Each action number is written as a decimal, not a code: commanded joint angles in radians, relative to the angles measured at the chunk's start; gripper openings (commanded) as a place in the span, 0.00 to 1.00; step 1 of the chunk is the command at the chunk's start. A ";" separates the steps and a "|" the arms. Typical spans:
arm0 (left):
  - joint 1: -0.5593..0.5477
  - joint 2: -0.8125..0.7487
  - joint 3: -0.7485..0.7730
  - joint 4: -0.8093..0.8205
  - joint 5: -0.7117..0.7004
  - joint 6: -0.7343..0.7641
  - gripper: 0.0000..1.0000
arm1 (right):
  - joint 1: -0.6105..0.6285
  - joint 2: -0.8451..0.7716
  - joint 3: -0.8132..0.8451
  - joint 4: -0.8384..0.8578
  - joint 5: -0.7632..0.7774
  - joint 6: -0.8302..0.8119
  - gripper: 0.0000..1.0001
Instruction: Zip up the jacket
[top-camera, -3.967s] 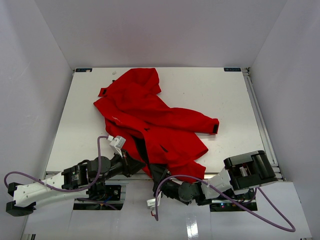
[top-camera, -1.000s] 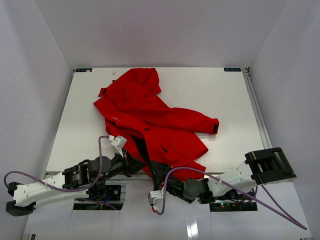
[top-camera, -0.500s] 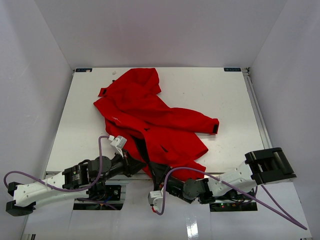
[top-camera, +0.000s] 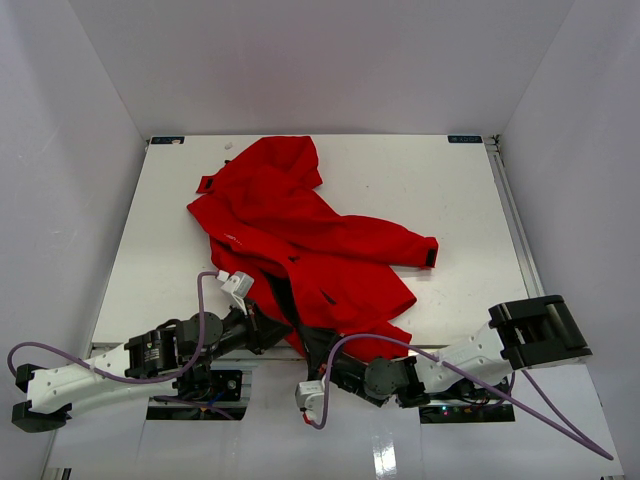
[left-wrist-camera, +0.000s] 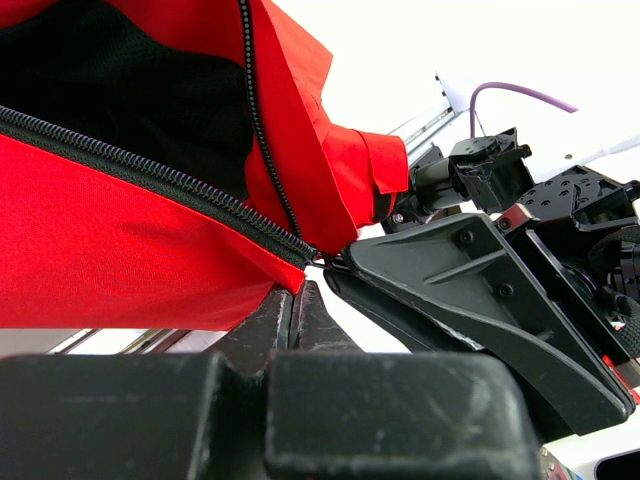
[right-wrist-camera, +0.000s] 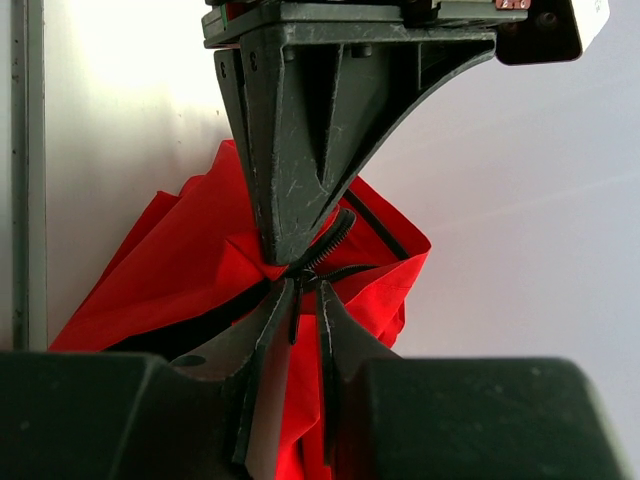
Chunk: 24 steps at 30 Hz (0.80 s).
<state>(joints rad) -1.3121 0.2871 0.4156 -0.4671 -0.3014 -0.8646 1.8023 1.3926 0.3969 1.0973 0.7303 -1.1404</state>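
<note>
The red jacket (top-camera: 300, 240) lies crumpled across the table, its front open at the near hem with black lining (left-wrist-camera: 150, 90) showing. My left gripper (top-camera: 280, 335) is shut on the hem corner at the bottom end of the dark zipper (left-wrist-camera: 150, 172), as the left wrist view (left-wrist-camera: 295, 290) shows. My right gripper (top-camera: 322, 362) faces it from the right. In the right wrist view (right-wrist-camera: 305, 287) its jaws stand a narrow gap apart around the hanging zipper pull (right-wrist-camera: 297, 312), which lies against the left finger (right-wrist-camera: 265, 325).
The jacket's near hem (top-camera: 350, 340) hangs over the table's front edge (top-camera: 480, 345). A sleeve with a black cuff (top-camera: 432, 252) reaches right. White walls enclose the table (top-camera: 450, 190) on three sides. A purple cable (top-camera: 330, 360) loops by the right wrist.
Since four seconds ago the right arm's elbow has swung out to the right and its gripper has closed in on the hem. Over the last second nothing has visibly moved.
</note>
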 joint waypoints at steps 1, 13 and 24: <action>-0.003 0.000 -0.005 0.022 0.016 0.010 0.00 | -0.009 0.005 0.037 0.022 0.018 0.038 0.22; -0.003 -0.002 -0.006 0.023 0.016 0.010 0.00 | -0.020 0.010 0.042 0.011 0.029 0.046 0.24; -0.003 0.005 -0.009 0.028 0.025 0.012 0.00 | -0.023 0.015 0.071 -0.014 0.037 0.043 0.08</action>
<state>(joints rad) -1.3121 0.2871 0.4136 -0.4660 -0.2972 -0.8637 1.7856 1.4056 0.4149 1.0533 0.7391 -1.1078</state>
